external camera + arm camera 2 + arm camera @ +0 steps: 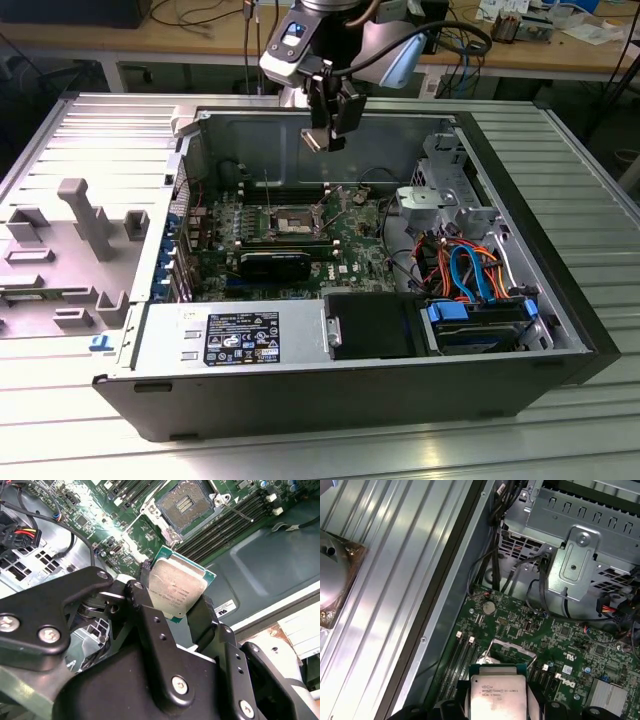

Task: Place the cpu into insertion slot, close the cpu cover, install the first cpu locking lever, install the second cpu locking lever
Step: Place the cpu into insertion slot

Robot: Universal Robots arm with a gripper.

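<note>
Fingers (143, 599) of the gripper (176, 611) pinch the cpu (176, 587) by two opposite edges, its metal lid facing the camera in both wrist views. Beyond it, the second wrist view shows the insertion slot (186, 502) uncovered, with memory slots (225, 522) just beside it. The first wrist view shows instead the drive cage (580, 555) and case wall (447, 595). In the exterior view the chip hangs well above the motherboard (350, 240), with open air around it.

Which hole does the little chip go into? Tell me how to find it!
Look inside the big open computer case, at the green circuit board. Near the board's middle sits the insertion slot: a dark square with a silver rim, unlike the long thin black memory slots beside it.
</note>
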